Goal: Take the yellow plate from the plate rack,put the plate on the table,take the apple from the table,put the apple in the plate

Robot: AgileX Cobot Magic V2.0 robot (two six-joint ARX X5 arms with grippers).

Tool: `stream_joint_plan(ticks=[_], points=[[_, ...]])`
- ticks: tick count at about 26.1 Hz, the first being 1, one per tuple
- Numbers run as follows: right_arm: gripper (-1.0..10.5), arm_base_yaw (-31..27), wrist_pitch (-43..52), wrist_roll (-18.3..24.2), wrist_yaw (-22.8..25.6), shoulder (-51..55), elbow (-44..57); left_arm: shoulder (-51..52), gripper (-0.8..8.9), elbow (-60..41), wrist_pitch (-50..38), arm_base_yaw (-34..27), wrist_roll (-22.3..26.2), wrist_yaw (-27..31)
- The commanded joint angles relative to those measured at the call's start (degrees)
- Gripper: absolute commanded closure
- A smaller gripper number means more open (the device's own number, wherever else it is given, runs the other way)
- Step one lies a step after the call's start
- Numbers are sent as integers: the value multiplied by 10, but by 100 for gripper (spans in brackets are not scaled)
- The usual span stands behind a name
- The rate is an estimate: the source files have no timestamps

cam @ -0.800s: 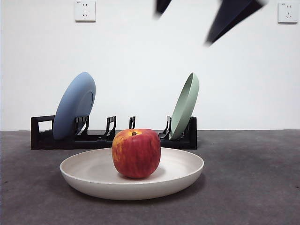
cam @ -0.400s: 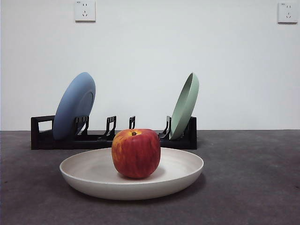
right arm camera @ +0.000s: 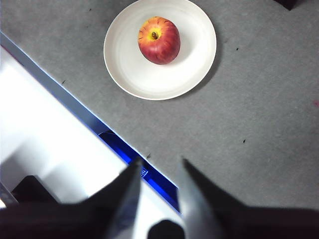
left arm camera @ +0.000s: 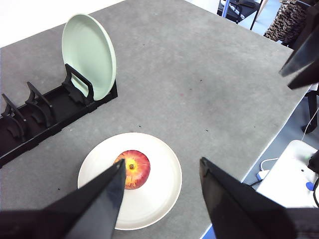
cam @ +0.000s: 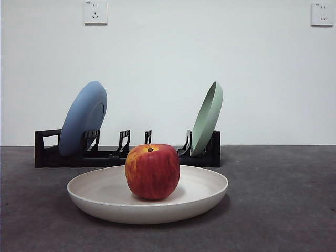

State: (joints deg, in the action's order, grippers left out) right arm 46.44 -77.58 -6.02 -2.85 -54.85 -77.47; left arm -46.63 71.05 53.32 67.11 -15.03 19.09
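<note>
The red apple [cam: 152, 172] sits upright in the middle of the yellow plate [cam: 100, 202], a wide cream plate lying flat on the table [cam: 283, 199] in front of the plate rack [cam: 47, 152]. In the left wrist view my left gripper [left arm camera: 161, 167] is open and empty, high above the apple [left arm camera: 133, 168] and the plate [left arm camera: 159, 199]. In the right wrist view my right gripper [right arm camera: 159, 162] is mostly closed and empty, high over the table's edge, well away from the apple [right arm camera: 159, 40] and plate [right arm camera: 189, 69]. Neither gripper shows in the front view.
A blue plate [cam: 84, 118] leans at the rack's left end and a pale green plate [cam: 207, 118] at its right end. The rack's middle slots [cam: 123, 142] hold nothing. The table's edge with a blue strip [right arm camera: 119, 149] runs below my right gripper. The right arm's jaws [left arm camera: 301, 55] show in the left wrist view.
The black arm tips seen at the top of the front view one second ago have left that view. The apple, plate and rack have not moved.
</note>
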Motion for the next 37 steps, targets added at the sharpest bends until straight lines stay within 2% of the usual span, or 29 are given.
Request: stream_joint_plan(ticks=[1, 4, 32, 37], points=[[958, 1, -12, 2, 2, 0, 2, 2, 592, -1, -1, -2, 2, 0], [958, 1, -12, 2, 1, 0, 2, 2, 825, -1, 0, -2, 3, 0], [946, 1, -12, -3, 3, -1, 2, -12, 818, 0, 11, -2, 3, 2], [945, 1, -12, -2, 3, -1, 2, -16, 818, 0, 7, -2, 20, 22]])
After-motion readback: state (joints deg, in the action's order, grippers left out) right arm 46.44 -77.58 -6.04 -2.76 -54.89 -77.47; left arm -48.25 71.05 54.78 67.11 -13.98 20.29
